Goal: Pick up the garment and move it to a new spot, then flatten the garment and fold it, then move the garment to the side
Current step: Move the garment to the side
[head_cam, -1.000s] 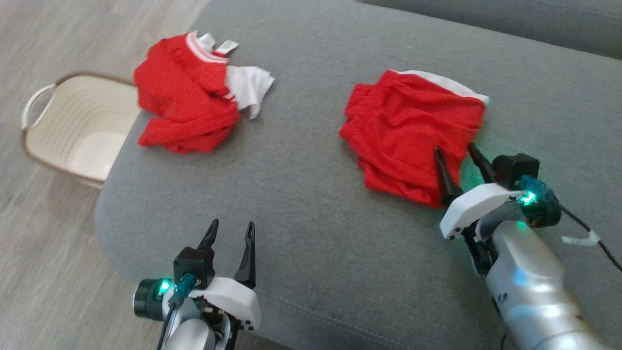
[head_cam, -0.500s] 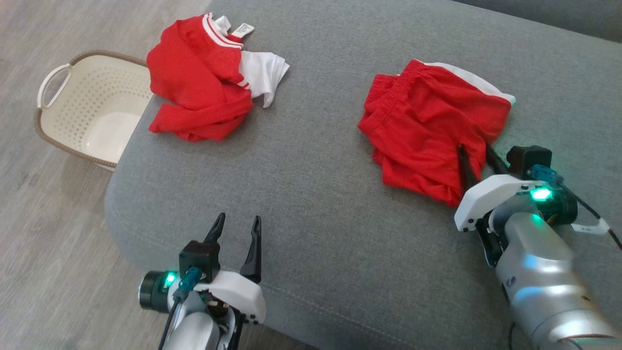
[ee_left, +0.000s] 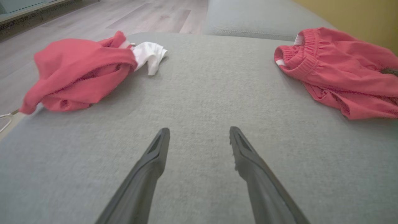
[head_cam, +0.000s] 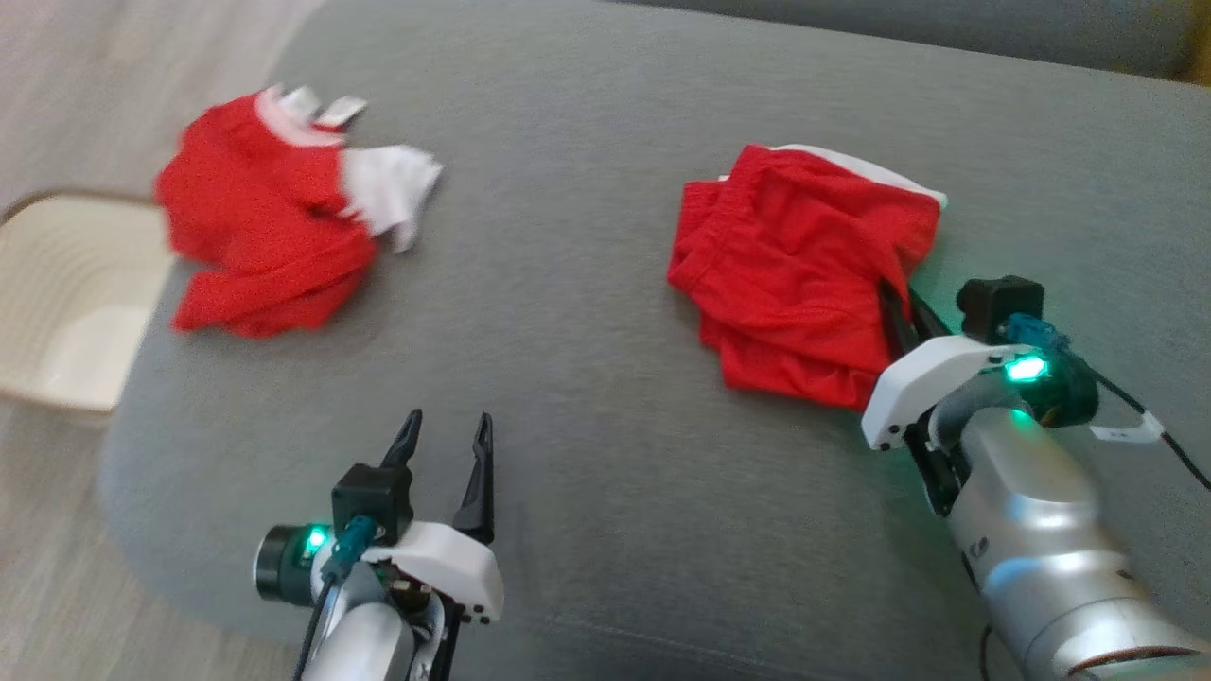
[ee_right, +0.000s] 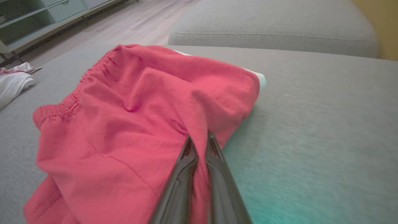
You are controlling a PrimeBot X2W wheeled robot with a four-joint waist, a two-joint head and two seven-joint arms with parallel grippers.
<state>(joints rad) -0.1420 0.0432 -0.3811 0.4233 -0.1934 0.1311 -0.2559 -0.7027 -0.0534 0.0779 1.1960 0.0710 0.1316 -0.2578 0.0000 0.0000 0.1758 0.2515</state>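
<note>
Grey woven sofa (head_cam: pixel 587 378) carrying two red garments, pale wood floor (ee_left: pixel 140 18) around it.
The shorts (head_cam: pixel 795 274) lie rumpled at two o'clock in the head view, the right claw (head_cam: pixel 892 295) clenched on a fold on their four o'clock side; the left claw (head_cam: pixel 449 421) hangs released over bare cushion at seven o'clock. A red-and-white shirt (head_cam: pixel 251 236) sits at ten o'clock, a cream basket (head_cam: pixel 57 284) on the floor at nine.

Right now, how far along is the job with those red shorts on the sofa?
Done: only the grasp. In hand: the right gripper is shut on a fold of the red shorts, which lie crumpled on the sofa cushion; the left gripper hangs open, idle. To do: lifting, moving, flattening, folding, setting aside.
</note>
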